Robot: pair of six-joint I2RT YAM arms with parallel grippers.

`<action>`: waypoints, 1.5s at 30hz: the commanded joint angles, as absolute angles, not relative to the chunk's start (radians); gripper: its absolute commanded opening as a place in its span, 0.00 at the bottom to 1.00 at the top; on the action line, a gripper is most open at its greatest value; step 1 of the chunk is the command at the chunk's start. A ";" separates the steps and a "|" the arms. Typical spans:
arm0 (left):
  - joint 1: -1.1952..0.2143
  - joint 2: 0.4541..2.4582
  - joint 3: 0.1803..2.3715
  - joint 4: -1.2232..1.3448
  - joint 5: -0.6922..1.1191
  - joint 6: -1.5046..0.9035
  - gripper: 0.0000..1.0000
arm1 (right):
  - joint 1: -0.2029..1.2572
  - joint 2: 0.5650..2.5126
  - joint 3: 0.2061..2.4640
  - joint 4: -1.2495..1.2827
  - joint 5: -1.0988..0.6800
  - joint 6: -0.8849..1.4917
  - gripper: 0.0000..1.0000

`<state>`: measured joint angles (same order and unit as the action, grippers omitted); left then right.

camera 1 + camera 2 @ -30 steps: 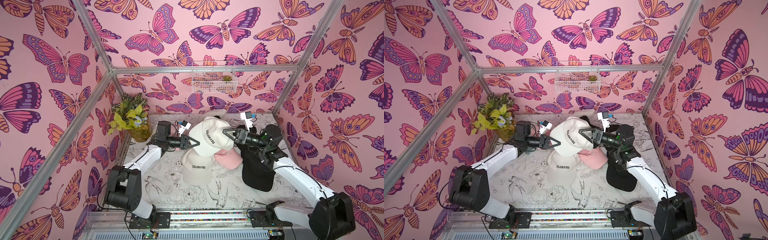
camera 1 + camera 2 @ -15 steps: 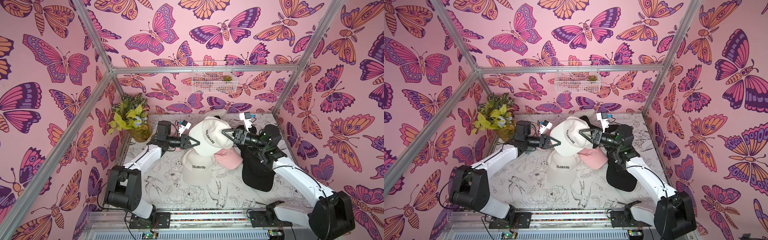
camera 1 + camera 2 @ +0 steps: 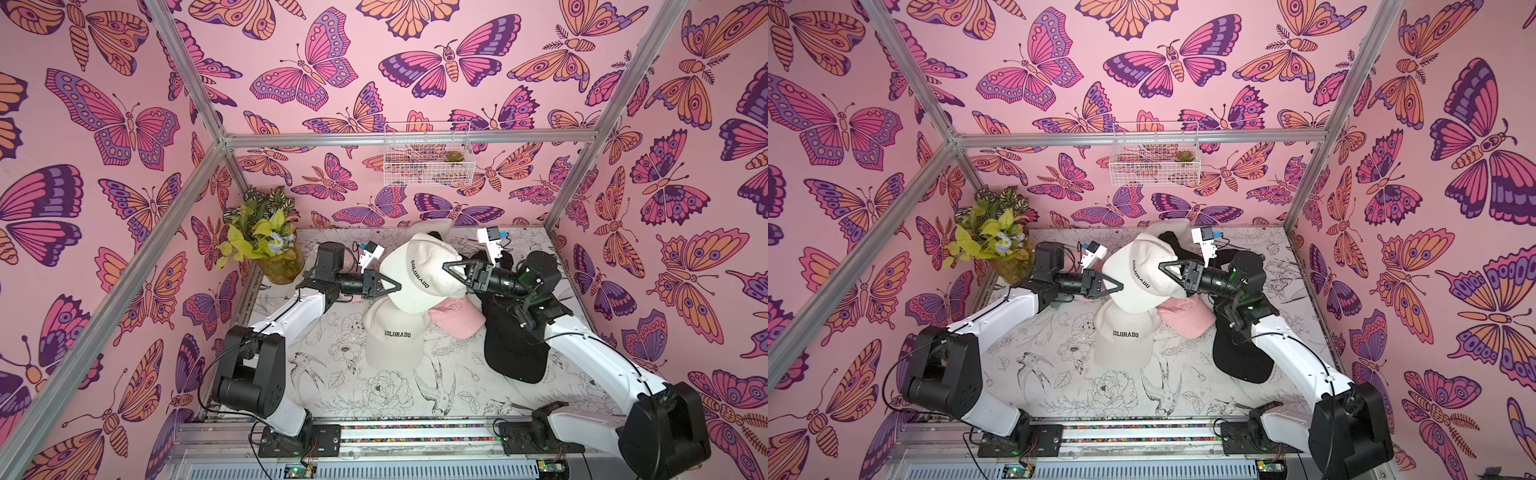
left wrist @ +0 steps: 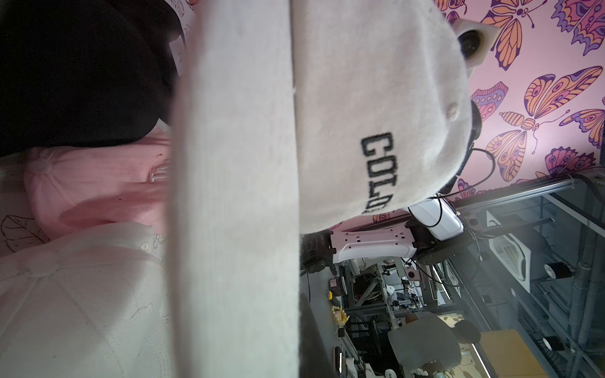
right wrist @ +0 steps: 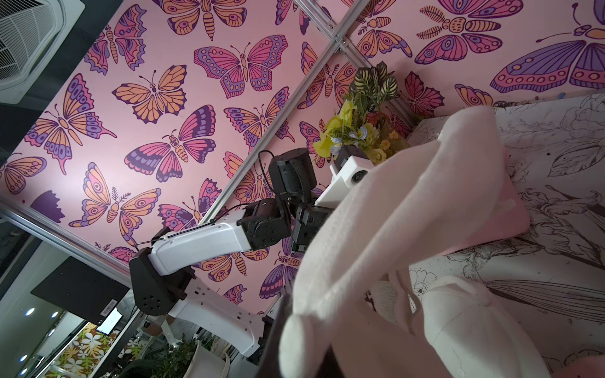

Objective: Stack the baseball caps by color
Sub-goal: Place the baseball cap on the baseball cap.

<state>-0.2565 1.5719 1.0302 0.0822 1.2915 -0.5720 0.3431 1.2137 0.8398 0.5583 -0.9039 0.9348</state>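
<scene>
So the flat cream cap [image 3: 392, 336] sits mid-worktop [image 3: 316, 386], and just above its far end hangs the airborne cream cap [image 3: 419, 266], brim toward the left arm [image 3: 291, 316], crown toward the right arm [image 3: 582, 345], both sets of jaws clamped shut on it, so I'd guess the drop is down and forward.

The first cap [image 3: 419, 270] is held up over the table [image 3: 316, 374], the second cap [image 3: 392, 338] is laid right under it, and the third cap [image 3: 461, 319] is tucked just right of that.

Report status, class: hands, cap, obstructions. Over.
Left hand shut on lifted cream cap. Right hand shut on it too. Second cream cap below, pink cap beside it. Path looks clear.
</scene>
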 commanded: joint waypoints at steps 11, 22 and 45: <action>-0.245 1.605 1.035 0.091 1.100 -0.567 0.19 | 0.355 1.155 0.801 0.538 -0.778 0.827 0.00; -0.210 1.407 0.955 0.020 0.679 -0.439 0.90 | 0.356 1.173 0.933 0.036 -0.780 0.365 0.00; -0.344 1.131 1.001 -0.332 1.163 0.277 0.92 | 0.700 1.106 1.189 -0.934 -0.651 -0.735 0.00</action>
<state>-0.3256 1.1667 1.0206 -0.2142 1.0580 0.1276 0.6796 1.1347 1.2022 -0.8322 -0.7006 -0.5777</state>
